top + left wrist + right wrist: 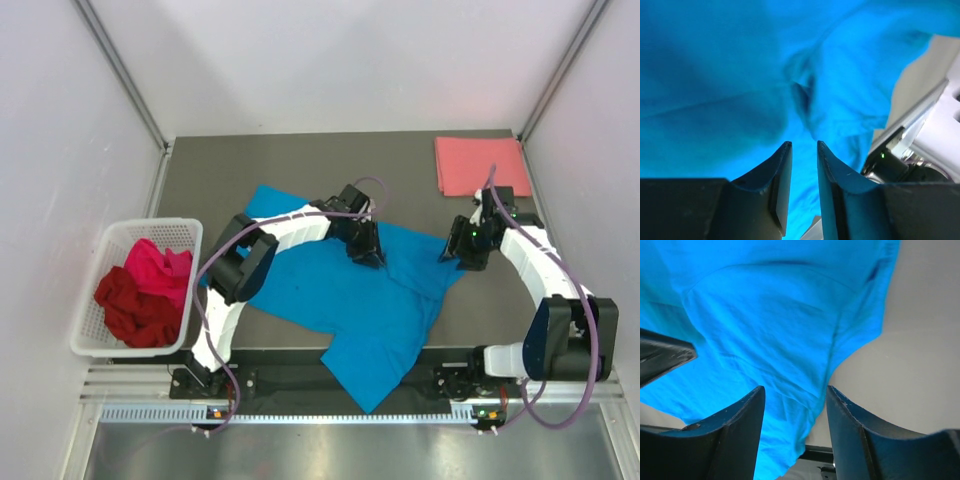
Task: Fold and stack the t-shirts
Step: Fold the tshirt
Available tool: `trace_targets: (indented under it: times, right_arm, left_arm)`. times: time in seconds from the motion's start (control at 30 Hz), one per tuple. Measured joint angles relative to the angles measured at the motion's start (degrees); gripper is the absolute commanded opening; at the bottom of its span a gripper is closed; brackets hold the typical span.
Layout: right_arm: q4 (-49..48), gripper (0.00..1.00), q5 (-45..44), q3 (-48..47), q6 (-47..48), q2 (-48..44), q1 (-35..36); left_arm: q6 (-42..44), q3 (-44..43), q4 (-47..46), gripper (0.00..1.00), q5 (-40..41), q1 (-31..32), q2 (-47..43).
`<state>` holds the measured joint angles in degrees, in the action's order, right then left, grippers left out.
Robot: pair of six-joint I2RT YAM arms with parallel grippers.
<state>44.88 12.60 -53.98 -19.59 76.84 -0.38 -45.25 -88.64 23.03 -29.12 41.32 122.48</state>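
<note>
A bright blue t-shirt (330,295) lies spread and rumpled across the middle of the dark table, one end hanging over the near edge. My left gripper (368,255) hovers over the cloth, well inside its far edge. In the left wrist view its jaws (804,144) stand a little apart, with blue cloth (715,75) showing through the gap. My right gripper (455,255) is at the shirt's right sleeve, open (796,389) over the cloth's edge (765,315). A salmon pink t-shirt (480,165) lies folded at the far right. The dark red (130,310) and magenta (160,270) t-shirts are in the basket.
The white lattice basket (90,345) stands on the table's left end. White walls close in the left, the back and the right. Bare table (250,160) lies behind the blue shirt, and grey table surface (920,340) shows right of the sleeve. The right arm (930,145) shows in the left wrist view.
</note>
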Motion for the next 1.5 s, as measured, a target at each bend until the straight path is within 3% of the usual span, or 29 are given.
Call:
trace_targets:
  times: [0.27,0.73,0.97,1.1,1.5]
  right_arm:
    - [2.21,0.53,1.27,1.25,1.38,-4.52,-1.31]
    - [2.99,0.52,2.49,2.32,2.03,-5.31,-0.98]
    - [2.97,0.52,2.75,2.32,2.08,-5.31,-0.92]
    - [2.97,0.52,2.89,2.34,2.10,-5.31,-0.92]
    - [2.99,0.56,-1.18,2.32,2.54,-4.57,-0.96]
  left_arm:
    - [-6.93,0.00,-2.56,0.28,1.55,3.23,3.08]
    - [-10.97,-0.31,-5.46,0.36,0.48,4.70,4.52]
    - [-10.29,-2.80,-5.11,0.22,0.72,4.70,6.29]
    - [-8.98,-5.18,-4.28,0.00,1.90,4.70,7.43]
    - [-3.02,-11.02,7.06,0.00,4.02,4.70,7.32]
